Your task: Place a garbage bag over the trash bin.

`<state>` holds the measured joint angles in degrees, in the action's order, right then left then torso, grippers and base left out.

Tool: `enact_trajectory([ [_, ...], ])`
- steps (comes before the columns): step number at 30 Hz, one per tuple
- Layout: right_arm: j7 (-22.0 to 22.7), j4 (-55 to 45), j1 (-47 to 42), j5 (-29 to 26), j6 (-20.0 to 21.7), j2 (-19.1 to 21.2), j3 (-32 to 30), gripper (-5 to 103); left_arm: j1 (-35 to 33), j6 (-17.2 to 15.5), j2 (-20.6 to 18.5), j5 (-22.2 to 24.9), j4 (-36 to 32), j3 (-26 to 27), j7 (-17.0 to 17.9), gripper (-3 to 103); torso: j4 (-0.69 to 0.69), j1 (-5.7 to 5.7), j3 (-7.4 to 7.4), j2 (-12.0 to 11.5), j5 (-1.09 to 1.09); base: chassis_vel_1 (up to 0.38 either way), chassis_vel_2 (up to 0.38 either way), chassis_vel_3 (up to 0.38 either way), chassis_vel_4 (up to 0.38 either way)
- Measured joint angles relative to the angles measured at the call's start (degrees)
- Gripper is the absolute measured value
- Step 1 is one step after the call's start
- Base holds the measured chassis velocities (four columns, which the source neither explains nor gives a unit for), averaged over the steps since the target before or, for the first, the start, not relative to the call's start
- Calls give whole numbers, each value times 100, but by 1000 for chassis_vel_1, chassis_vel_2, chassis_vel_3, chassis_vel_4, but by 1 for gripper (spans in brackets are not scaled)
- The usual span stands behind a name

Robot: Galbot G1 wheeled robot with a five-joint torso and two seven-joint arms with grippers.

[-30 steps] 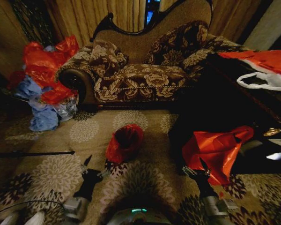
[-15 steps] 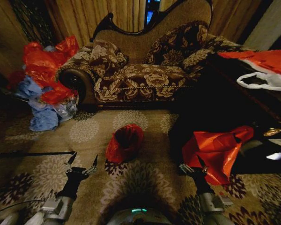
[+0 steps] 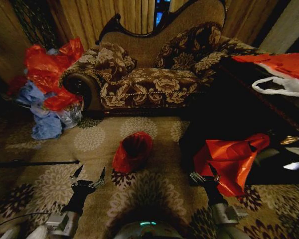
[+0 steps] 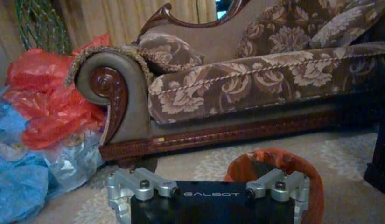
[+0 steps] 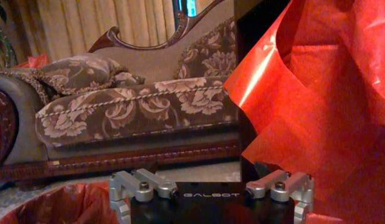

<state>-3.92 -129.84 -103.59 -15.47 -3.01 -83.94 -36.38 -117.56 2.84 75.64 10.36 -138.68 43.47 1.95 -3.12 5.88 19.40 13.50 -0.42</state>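
The garbage bag (image 3: 123, 160), red and crinkly, sits wrapped around the trash bin (image 3: 138, 143) on the carpet before the sofa; only the bin's dark inside shows. The bag's red rim (image 4: 299, 164) also appears in the left wrist view, just ahead of that arm. My left gripper (image 3: 88, 174) hovers open, high over the carpet, to the left of and nearer than the bin, holding nothing. My right gripper (image 3: 204, 175) is open to the bin's right, close against a larger red-orange bag (image 3: 229, 160).
A floral sofa (image 3: 149, 84) stands behind the bin. A heap of red and blue bags (image 3: 45, 94) lies by its left arm. On the right is a dark table (image 3: 249, 114) with red and white bags on it. A thin dark rod (image 3: 35, 163) lies on the carpet at the left.
My left gripper has pulled back to the left, away from the bagged bin, and stayed open. My right gripper has shifted slightly left. The bin and bag have stayed put.
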Motion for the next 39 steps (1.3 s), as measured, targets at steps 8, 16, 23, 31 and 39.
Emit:
enact_trajectory([
  [8,0,0,-2,0,0,0,-1,100,2,-4,-3,-3,0,-4,5,100,0,0,0,0,0,0,0,0,0],
  [16,0,0,-2,-1,0,0,-3,100,5,-5,-5,-6,0,-7,8,100,0,0,0,0,0,0,0,0,0],
  [23,-2,1,-2,-2,-2,0,-4,100,5,-5,-8,-8,0,-9,11,100,0,0,0,0,0,0,0,0,0],
  [31,-4,4,-2,-4,-4,0,-4,100,6,-5,-8,-8,0,-9,13,100,0,0,0,0,0,0,0,0,0],
  [39,-5,6,-2,-4,-4,0,-4,100,6,-5,-8,-8,2,-10,14,100,0,0,0,0,0,0,0,0,0],
])
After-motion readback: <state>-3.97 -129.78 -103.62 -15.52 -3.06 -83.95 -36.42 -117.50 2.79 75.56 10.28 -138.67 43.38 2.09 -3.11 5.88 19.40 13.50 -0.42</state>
